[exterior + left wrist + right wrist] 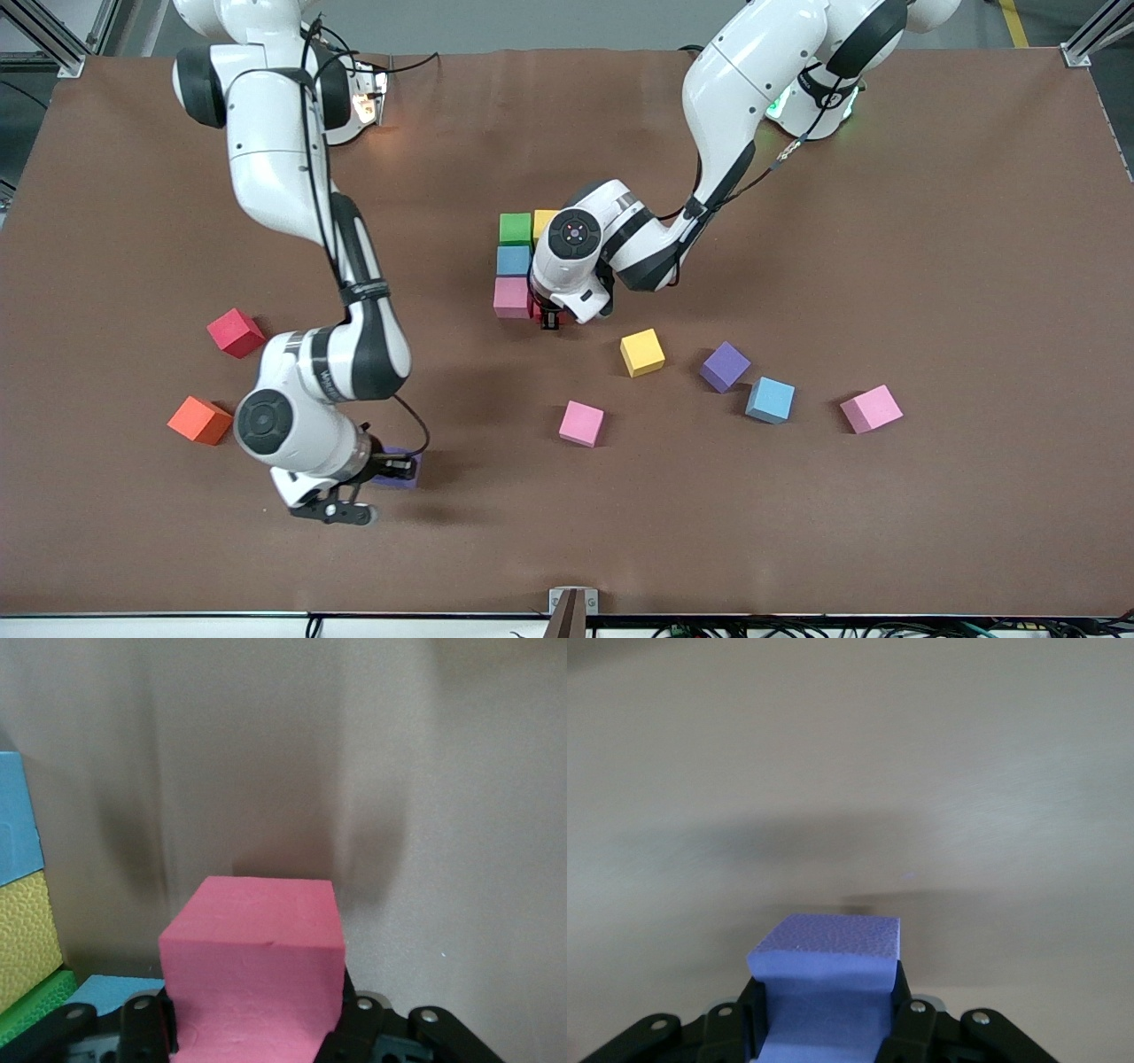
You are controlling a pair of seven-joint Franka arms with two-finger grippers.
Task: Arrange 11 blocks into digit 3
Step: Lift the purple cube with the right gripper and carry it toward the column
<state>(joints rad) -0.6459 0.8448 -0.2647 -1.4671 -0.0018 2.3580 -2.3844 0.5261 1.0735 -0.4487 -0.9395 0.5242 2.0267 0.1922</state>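
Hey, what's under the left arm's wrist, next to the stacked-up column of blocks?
The left tool is shut on a red block, beside the pink block ending the green and blue column. In the front view the wrist covers most of it.

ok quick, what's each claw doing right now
left claw: shut on a red block, beside the started cluster of blocks.
right claw: shut on a purple block, low near the orange cube.

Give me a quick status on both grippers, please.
Left gripper shut on red cube beside started stack. Right gripper shut on purple cube. Nothing blocking.
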